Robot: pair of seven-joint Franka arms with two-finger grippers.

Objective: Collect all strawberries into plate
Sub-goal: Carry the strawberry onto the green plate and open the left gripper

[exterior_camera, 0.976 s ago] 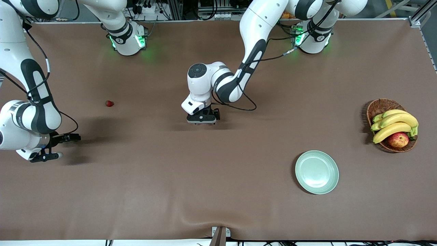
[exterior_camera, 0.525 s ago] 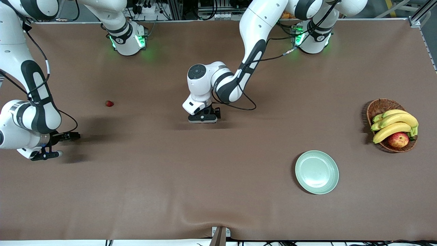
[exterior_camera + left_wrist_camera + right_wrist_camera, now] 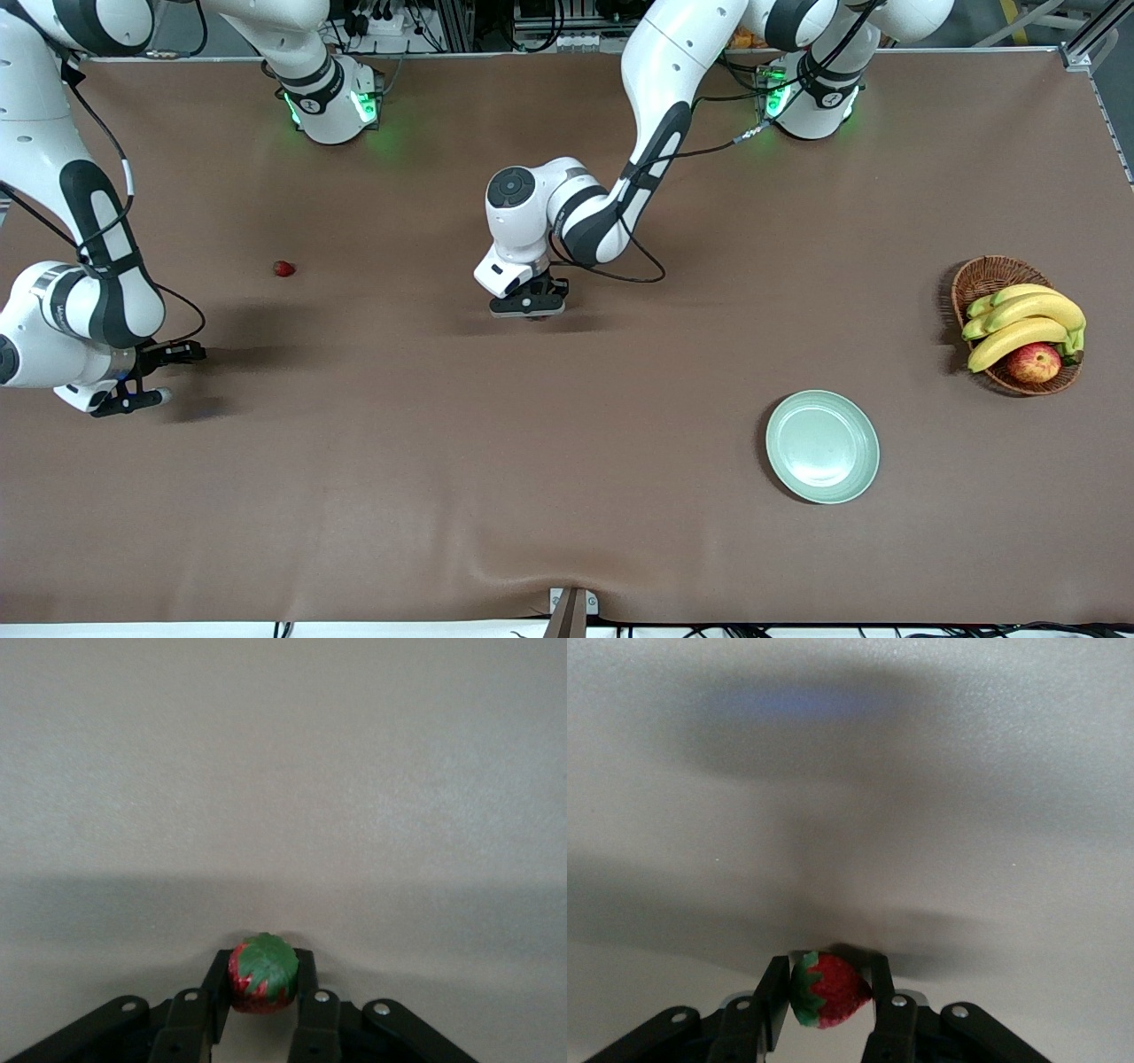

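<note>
Both grippers clenched: left gripper [image 3: 263, 1010] grasping a strawberry [image 3: 262, 973], right gripper [image 3: 829, 1014] another strawberry [image 3: 828, 989]. Light, probably slick; mid-body grip suits.

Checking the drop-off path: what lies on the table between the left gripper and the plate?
Nothing: in the front view the brown table is bare between the left gripper, shut on a strawberry, and the plate.

I see one strawberry [image 3: 283, 268] lying loose on the table; two more, [image 3: 262, 973] and [image 3: 827, 989], sit pinched between fingers; the mint plate [image 3: 822, 447] is bare.
</note>
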